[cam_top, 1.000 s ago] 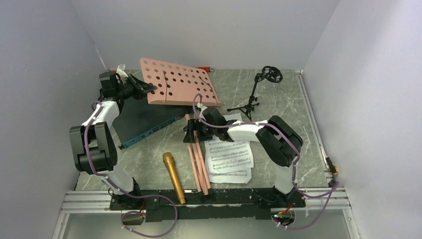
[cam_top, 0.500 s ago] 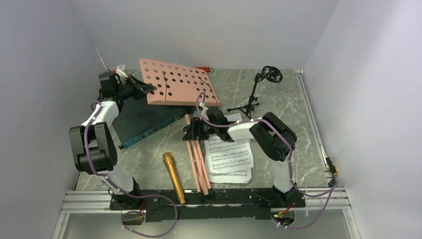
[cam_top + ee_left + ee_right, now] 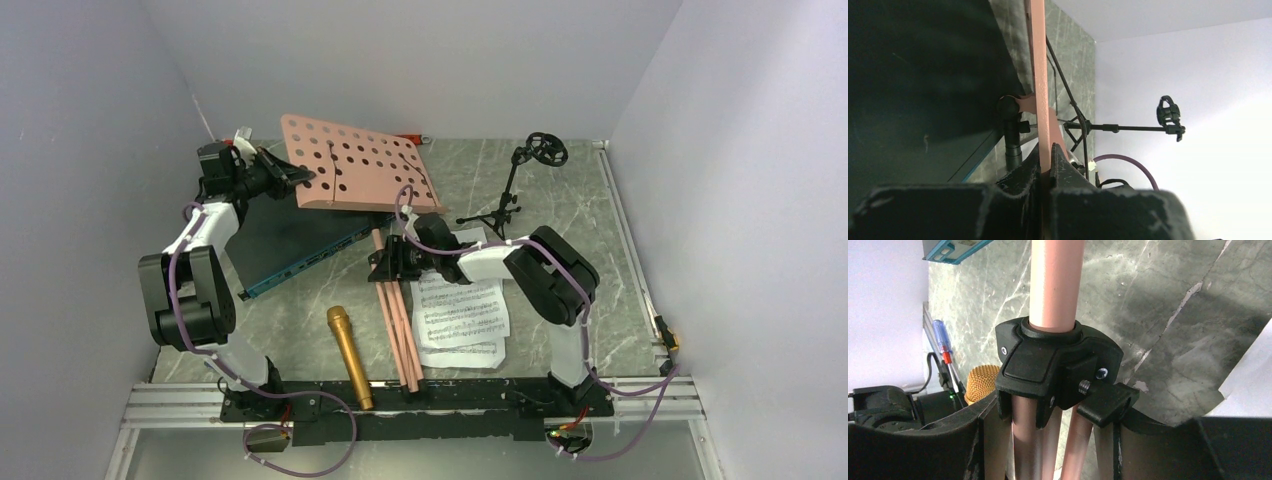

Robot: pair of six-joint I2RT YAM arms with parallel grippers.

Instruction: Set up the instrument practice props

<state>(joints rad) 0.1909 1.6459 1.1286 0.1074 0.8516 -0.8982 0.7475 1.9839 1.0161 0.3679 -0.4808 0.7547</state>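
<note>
The pink music stand (image 3: 355, 168) is not upright. Its perforated desk is raised toward 12 o'clock at the far side of the counter (image 3: 560, 210). Its pole runs back toward 6 o'clock, so the long axis lies almost straight from far to near. The folded legs (image 3: 402, 335) lie flat and point at the arm bases, between the gold microphone (image 3: 349, 355) at their 9 o'clock and the sheet music (image 3: 462, 315) at their 3 o'clock. The black collar (image 3: 1058, 365), where pole meets legs, sits about midway along that axis. The right gripper (image 3: 385, 268) is there, reaching in from 3 o'clock across the pole. In the right wrist view its jaws stand on either side of the legs just below the collar, but I cannot tell whether they press yet. At the desk's 9 o'clock edge the left gripper (image 3: 296, 180) is clamped on the pink plate, above the dark panel (image 3: 290, 240). Standing it up would, I judge, mean swinging the feet down about the collar, with the right arm nearer.
</note>
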